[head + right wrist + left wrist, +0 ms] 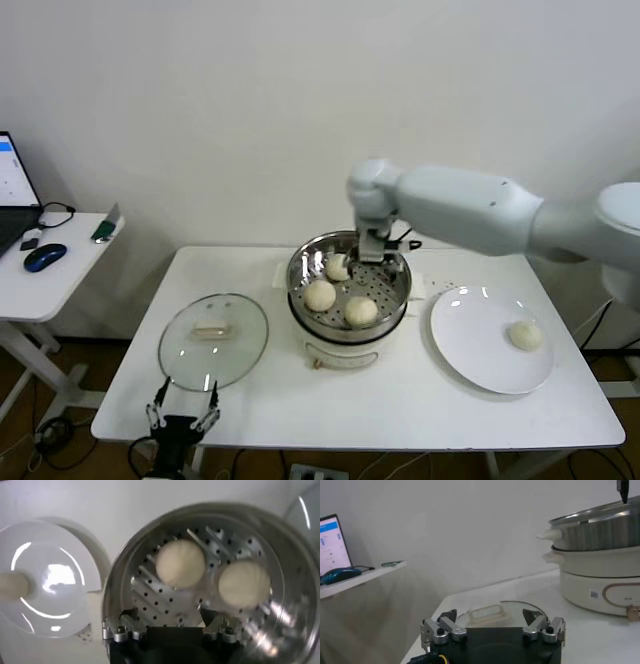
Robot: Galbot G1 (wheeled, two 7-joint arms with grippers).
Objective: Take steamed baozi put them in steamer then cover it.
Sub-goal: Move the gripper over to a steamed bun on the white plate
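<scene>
Steamer holds 3 baozi; 4th on plate. R tool wide open, empty, above steamer. L tool open, empty, near cover on table.

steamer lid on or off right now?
Off. The cover lies flat on the table, left of the steamer, whose open basket shows three baozi.

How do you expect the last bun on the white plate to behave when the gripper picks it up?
The last bun looks smooth and domed, so it is probably soft and may dent under a firm squeeze. It seems light for its size. On the glossy white plate, a sideways nudge might slide or roll it, so closing around its middle from above seems safest.
</scene>
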